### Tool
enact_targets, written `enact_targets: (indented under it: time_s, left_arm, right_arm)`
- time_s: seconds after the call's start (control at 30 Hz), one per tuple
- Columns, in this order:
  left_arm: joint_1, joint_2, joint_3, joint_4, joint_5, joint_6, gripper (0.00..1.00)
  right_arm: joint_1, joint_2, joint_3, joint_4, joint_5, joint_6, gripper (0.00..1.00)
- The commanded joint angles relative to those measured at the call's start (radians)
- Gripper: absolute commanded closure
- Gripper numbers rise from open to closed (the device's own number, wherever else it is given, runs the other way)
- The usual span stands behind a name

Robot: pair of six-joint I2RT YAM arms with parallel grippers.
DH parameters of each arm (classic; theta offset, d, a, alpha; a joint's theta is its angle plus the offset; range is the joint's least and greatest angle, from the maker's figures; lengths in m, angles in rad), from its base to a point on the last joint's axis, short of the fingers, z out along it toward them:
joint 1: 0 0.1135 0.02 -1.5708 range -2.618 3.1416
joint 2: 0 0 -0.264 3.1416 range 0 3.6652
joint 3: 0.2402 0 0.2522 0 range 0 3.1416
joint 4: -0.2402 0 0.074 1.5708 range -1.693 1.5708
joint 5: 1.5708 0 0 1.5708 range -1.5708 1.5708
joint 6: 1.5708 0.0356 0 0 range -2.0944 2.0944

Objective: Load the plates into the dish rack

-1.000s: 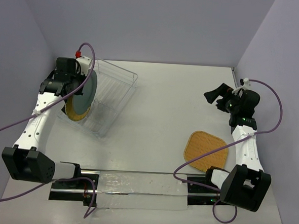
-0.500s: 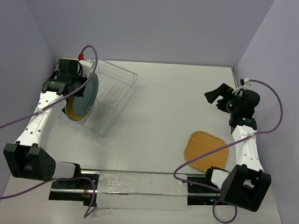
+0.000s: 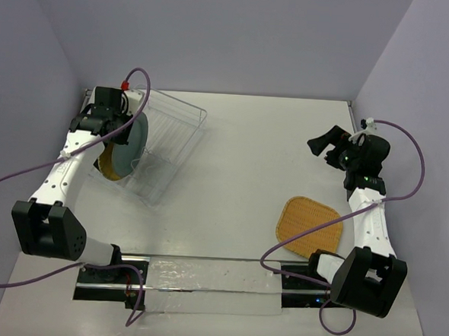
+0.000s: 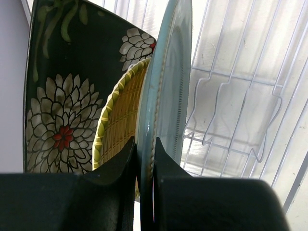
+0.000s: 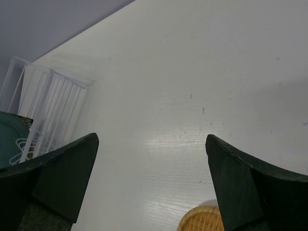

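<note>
Found teal plate (image 4: 166, 96) upright in rack (image 3: 173, 134), rim pinched by nearly closed left end effector (image 4: 144, 149). Noted yellow plate (image 4: 122, 120) just beside it, black plate (image 4: 62, 96) beyond. Saw orange plate (image 3: 309, 227) flat on bench (image 3: 255, 162), well apart from rack. Recorded right end effector (image 5: 151, 139) wide open, empty.

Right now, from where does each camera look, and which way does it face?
Top external: above and behind the arms, looking down on the table; both arms show, bases at the bottom.
Left wrist: on the left arm, looking along the left gripper into the dish rack; its fingers pinch the teal-grey plate by its rim.
Right wrist: on the right arm, looking over the table toward the rack; the open right gripper frames the view.
Shared: the rack and the teal-grey plate appear in all three views.
</note>
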Motion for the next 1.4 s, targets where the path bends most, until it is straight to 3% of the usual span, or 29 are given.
enact_targets:
  time_s: [0.0,0.33,0.67,0.8,0.97,1.07,1.23,1.37]
  left_arm:
    - [0.004,0.014,0.001,0.035,-0.009,0.03,0.95]
    - [0.003,-0.09,-0.029,0.034,0.003,0.047,0.83]
    - [0.001,-0.061,-0.026,0.032,-0.007,0.035,0.72]
    - [-0.002,-0.054,-0.018,0.041,-0.029,0.026,0.55]
    - [-0.006,-0.065,0.004,0.037,-0.052,0.022,0.48]
    - [-0.017,-0.083,0.058,0.025,-0.076,0.009,0.17]
    - [-0.052,-0.096,0.207,0.016,-0.086,-0.036,0.05]
    - [-0.092,-0.096,0.302,0.04,-0.046,-0.084,0.01]
  right_arm:
    - [-0.007,0.003,0.018,0.009,0.014,-0.024,0.0]
    - [-0.01,-0.003,0.016,0.007,0.02,-0.027,0.0]
    - [-0.01,-0.008,0.015,0.007,0.011,-0.025,0.0]
    - [-0.01,-0.018,0.013,0.007,0.013,-0.024,0.0]
    - [-0.01,-0.025,0.013,0.005,0.015,-0.027,0.0]
    - [-0.01,-0.03,0.015,0.001,0.028,-0.022,0.0]
    - [-0.01,-0.053,0.016,-0.037,0.105,0.002,0.0]
    - [-0.014,-0.08,0.018,-0.112,0.232,0.027,0.0]
